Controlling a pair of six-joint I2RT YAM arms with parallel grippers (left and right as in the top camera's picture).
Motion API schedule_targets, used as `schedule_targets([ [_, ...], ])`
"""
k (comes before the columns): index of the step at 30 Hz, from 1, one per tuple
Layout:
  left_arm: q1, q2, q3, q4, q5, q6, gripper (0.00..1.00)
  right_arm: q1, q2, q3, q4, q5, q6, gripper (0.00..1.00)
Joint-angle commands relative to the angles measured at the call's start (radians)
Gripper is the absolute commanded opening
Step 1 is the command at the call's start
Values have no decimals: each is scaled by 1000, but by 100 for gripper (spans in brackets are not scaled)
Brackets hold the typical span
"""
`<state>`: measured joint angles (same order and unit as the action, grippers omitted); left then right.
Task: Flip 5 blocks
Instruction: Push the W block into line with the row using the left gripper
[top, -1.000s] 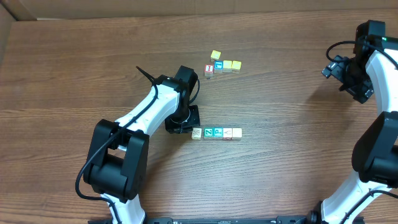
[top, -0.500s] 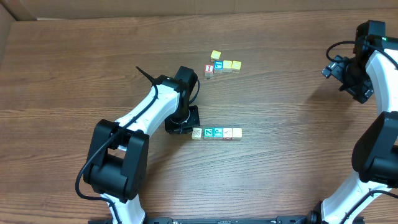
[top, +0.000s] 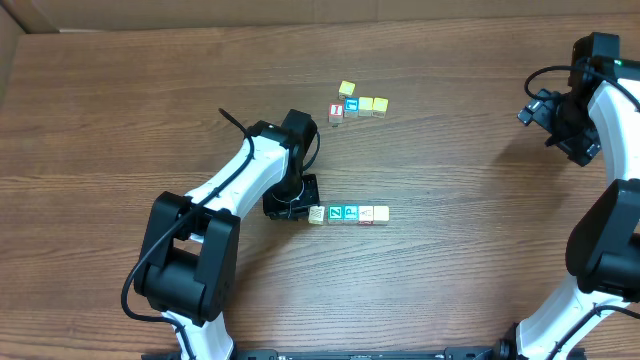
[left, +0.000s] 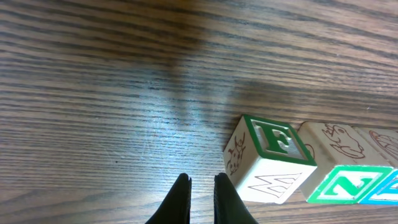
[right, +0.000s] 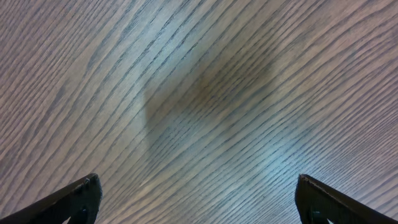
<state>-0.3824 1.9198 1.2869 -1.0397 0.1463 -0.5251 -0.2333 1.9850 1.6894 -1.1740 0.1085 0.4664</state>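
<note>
Five blocks lie in a row at mid-table: a whitish end block (top: 317, 214), a green-faced one (top: 336, 213), a teal one (top: 351, 213), a whitish one (top: 366, 214) and a tan one (top: 381, 213). My left gripper (top: 291, 207) sits just left of the row, shut and holding nothing. In the left wrist view the black fingertips (left: 202, 186) stand almost together beside the end block (left: 270, 158), which shows a green F face and a white face. The green Z block (left: 339, 186) follows it. My right gripper (right: 198, 183) hangs open over bare wood at the far right (top: 557, 122).
A second cluster of small cubes sits further back: a yellow one (top: 346, 88), a teal one (top: 351, 102), a red-faced one (top: 336, 112) and two yellow ones (top: 373, 104). The left arm (top: 235, 180) slants across the table's left middle.
The left gripper has edged slightly toward the front beside the row's left end. The blocks and the right arm have not moved.
</note>
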Motion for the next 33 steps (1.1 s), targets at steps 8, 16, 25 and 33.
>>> schedule_targets([
  [8,-40,-9,-9,18,8,-14,5,-3,-27,16,2,2,-3,100],
  [16,-39,-9,-9,33,-51,-13,5,-3,-27,16,2,2,-3,100],
  [25,-40,-9,-9,75,-87,-13,4,-3,-27,16,2,2,-3,100],
  [33,-46,-9,-9,85,-75,-13,4,-3,-27,16,2,2,-3,100],
])
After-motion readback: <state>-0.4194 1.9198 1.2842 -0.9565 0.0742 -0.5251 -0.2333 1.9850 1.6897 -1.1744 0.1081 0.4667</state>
